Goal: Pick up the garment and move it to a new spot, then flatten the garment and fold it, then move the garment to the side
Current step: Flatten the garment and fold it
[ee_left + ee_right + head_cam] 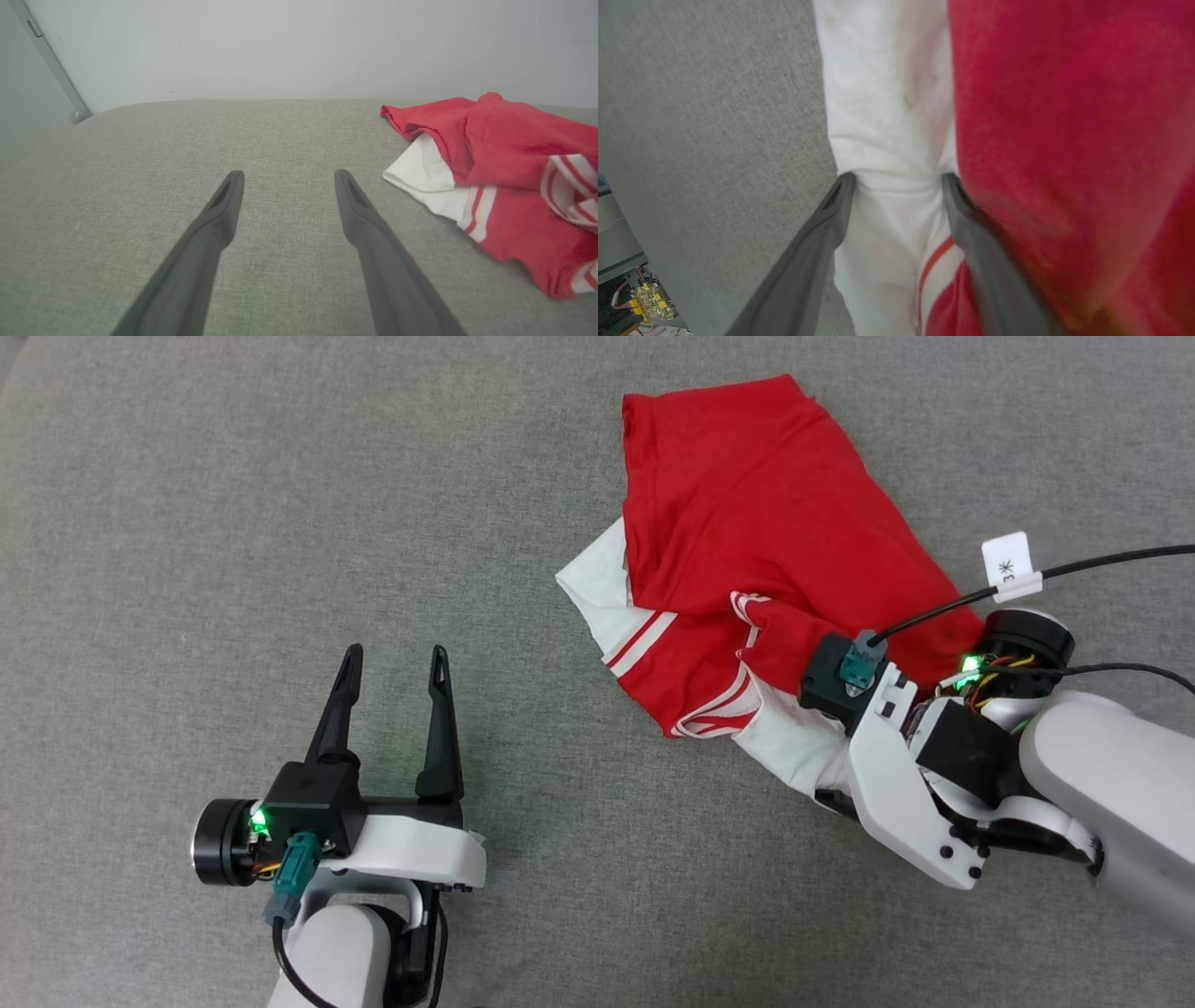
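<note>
Grey upholstery [280, 476] lies open round released left pincer [394, 658]; released right pincer [896, 178] straddles garment's [747, 504] white edge.

Overhead head camera; low oblique left wrist; close right wrist; garment [747, 523] common.

A crumpled red garment [747, 523] with white sleeve ends and red-and-white striped trim lies bunched on the right half of a grey, woven-fabric worktop [280, 476]. One white sleeve end spreads flat on the cloth toward the middle. The worktop's far edge is rounded.
</note>
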Controlling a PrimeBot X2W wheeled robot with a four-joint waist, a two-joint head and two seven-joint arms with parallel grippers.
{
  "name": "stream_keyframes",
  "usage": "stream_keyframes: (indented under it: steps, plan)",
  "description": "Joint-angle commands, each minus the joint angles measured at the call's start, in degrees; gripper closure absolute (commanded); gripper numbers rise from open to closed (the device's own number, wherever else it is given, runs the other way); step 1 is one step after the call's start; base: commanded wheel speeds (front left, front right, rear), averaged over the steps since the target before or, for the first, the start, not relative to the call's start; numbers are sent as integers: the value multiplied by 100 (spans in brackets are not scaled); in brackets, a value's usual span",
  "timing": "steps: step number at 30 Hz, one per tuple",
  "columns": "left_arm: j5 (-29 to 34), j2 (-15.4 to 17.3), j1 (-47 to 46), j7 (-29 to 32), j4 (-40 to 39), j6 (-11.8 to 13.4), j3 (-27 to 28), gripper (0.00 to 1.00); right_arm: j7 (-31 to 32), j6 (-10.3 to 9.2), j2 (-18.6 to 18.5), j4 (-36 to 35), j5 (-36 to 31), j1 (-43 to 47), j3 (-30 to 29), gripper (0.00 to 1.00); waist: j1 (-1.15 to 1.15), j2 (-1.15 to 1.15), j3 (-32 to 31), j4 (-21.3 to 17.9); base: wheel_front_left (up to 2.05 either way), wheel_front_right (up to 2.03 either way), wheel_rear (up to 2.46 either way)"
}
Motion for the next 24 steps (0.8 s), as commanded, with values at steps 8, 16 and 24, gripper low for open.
stream_keyframes:
  steps: [8, 16, 24]
  plan:
    - [35, -3, 90, -15, 133, 1, 62, 0, -568, -5, -82, -119, -105, 345, 176, 100, -1, 0, -491, -163, 0, 0, 0]
    - [93, -4, 447, -15, 194, -46, 154, 0, -1188, -7, -847, -707, 130, 636, 143, 100, -1, 0, -1171, -412, 0, 0, 0]
    - [136, -4, 654, -15, 184, -119, 229, 0, -1287, -6, -1783, -742, 274, 1927, 142, 100, -1, 0, -1375, -518, 0, 0, 0]
